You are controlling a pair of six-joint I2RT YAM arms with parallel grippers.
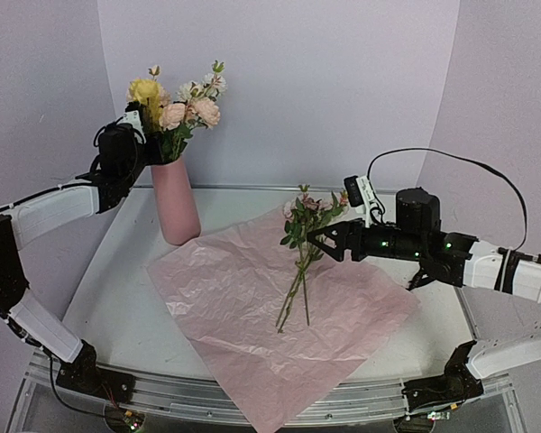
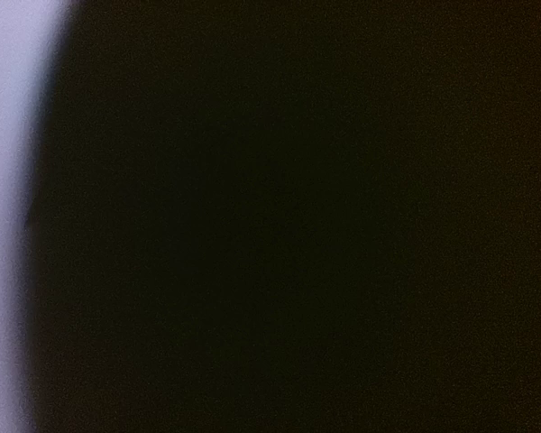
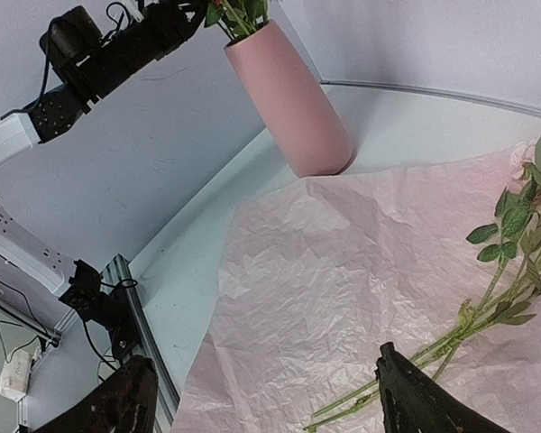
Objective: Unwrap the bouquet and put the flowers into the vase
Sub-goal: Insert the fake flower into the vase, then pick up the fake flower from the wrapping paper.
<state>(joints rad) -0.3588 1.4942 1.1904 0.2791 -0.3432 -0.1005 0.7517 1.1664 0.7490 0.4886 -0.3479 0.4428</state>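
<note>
Top external view has the pink vase (image 1: 175, 203) standing upright on the desk (image 1: 117, 298), on the left arm's side and toward the back wall. A bunch of flowers (image 1: 176, 101) in yellow, cream and pink stands in it, blooms well above the rim. The left fingers (image 1: 147, 142) are raised to just beside the vase's mouth, in among the green leaves, and whether they are apart or together cannot be told. The left wrist view is almost wholly dark, with only a pale strip down one edge. A crinkled pink paper sheet (image 1: 243, 307) lies spread flat on the desk, one corner reaching just beside the vase's foot and the opposite corner hanging past the near edge. A few loose stems (image 1: 299, 271) lie on the paper well apart from the vase, toward the right arm, with mauve blooms pointing to the back wall and cut ends toward the near edge. The right fingers (image 3: 415, 401) stand wide apart and hold nothing; in the right wrist view the cut ends lie between them, close to one finger, with the vase beyond.
</note>
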